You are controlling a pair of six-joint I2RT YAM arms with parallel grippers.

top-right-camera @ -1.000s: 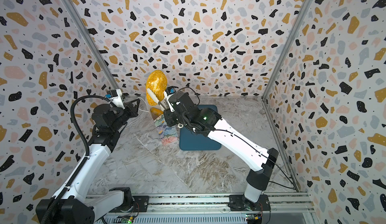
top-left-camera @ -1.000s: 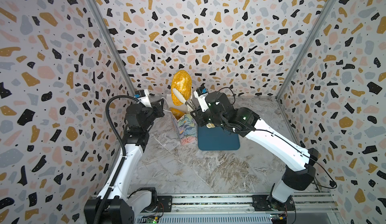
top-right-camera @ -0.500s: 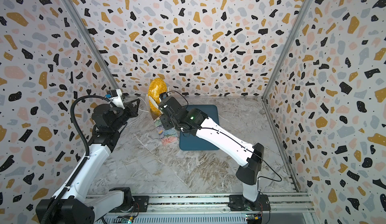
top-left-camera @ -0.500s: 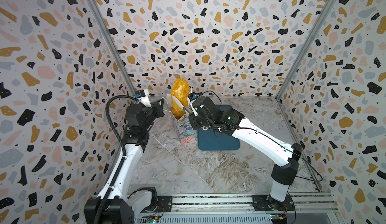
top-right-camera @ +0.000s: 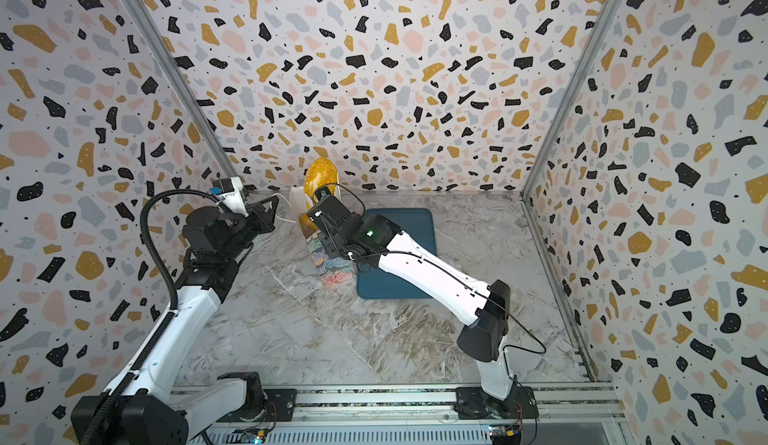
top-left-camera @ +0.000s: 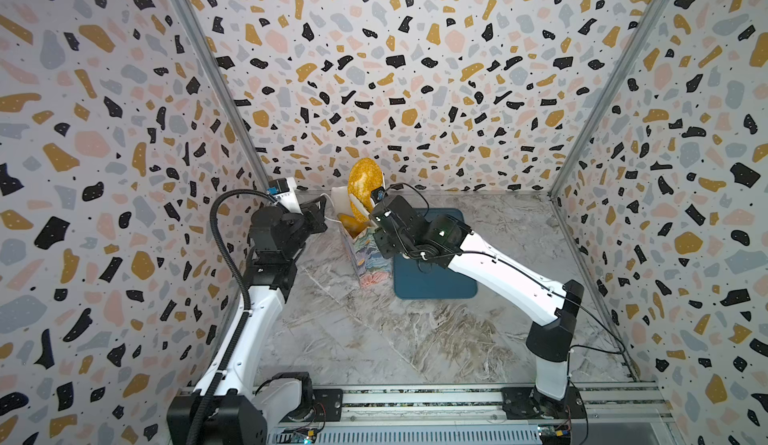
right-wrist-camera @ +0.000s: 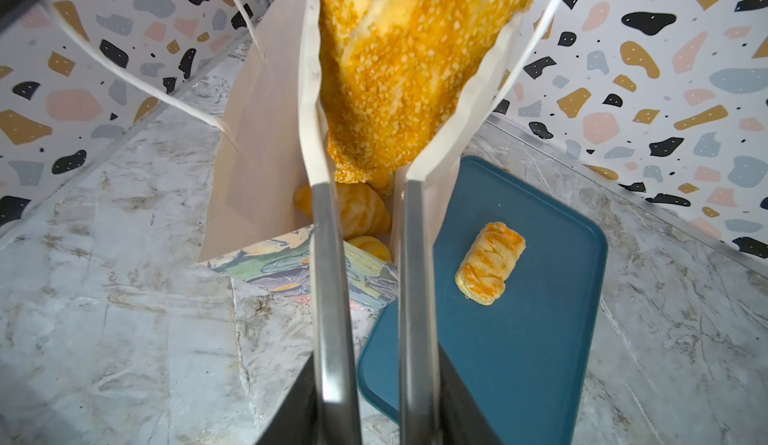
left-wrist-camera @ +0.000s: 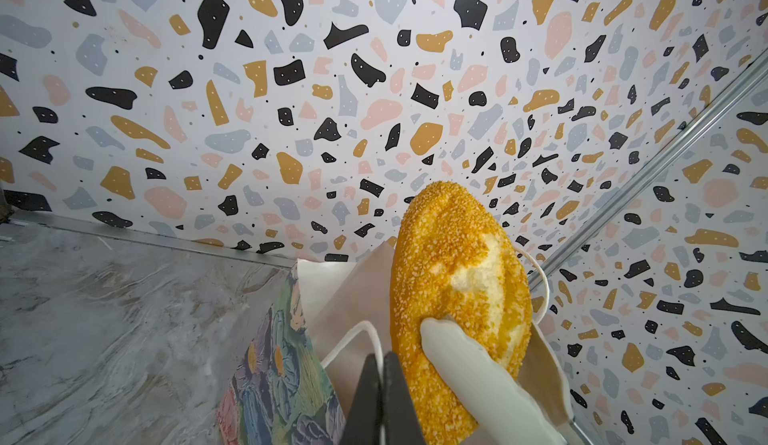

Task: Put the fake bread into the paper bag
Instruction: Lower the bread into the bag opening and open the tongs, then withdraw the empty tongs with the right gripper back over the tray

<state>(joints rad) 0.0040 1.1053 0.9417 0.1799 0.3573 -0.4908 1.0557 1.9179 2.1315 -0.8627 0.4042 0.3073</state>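
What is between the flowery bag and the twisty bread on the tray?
Only bare blue tray lies between the paper bag and the plaited pastry; the right wrist view shows it.

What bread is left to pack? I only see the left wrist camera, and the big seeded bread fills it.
Observer: Just one plaited pastry, lying on the dark-blue tray beside the paper bag.
Operator: Is the bag empty under the big one?
Observer: No. A croissant sits inside, right below the seeded loaf's lower tip.
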